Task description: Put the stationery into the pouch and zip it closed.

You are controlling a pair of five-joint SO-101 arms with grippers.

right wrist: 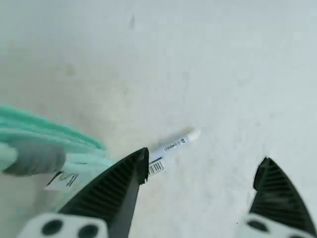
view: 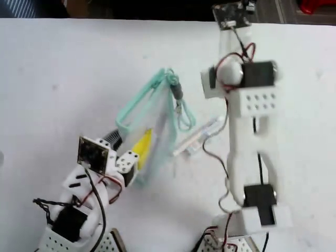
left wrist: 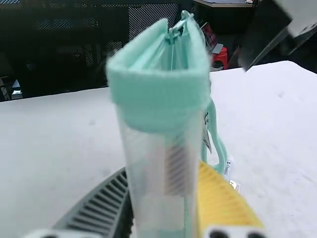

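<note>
**Pouch.** The transparent soft-plastic pouch with mint-green fabric trim (view: 155, 118) is held up on edge near the middle of the white table (view: 63, 79). Its near end is pinched by the left hand (left wrist: 163, 171). One grey ribbed finger (left wrist: 99, 203) and one yellow ribbed finger (left wrist: 223, 203) are closed flat against the clear walls. The trimmed mouth appears parted. A mint wrist strap (view: 184, 119) and a grey zip pull (view: 177, 90) are noted at the far end.

**Pen.** A slim white plastic pen with a barcode label (right wrist: 173, 145) lies flat on the table just beside the pouch, on the side toward the right arm. The right hand (right wrist: 204, 157) hovers above it with its fingers spread wide, and nothing is held.

**Handling (judged).**
- The pen is expected to be light, rigid, smooth and round, so it is likely to roll or slip out if pinched off-centre.
- It is best taken across the barrel near mid-length, at the labelled part, with the fingers crosswise to its axis.
- The pouch is expected to be light and limp, with walls that buckle and a mouth that collapses unless kept under tension.
- The film is probably slippery, and the fabric trim should offer better purchase.
- For zipping, the trim end is to be held taut and the small grey pull taken, which is a narrow target.
</note>
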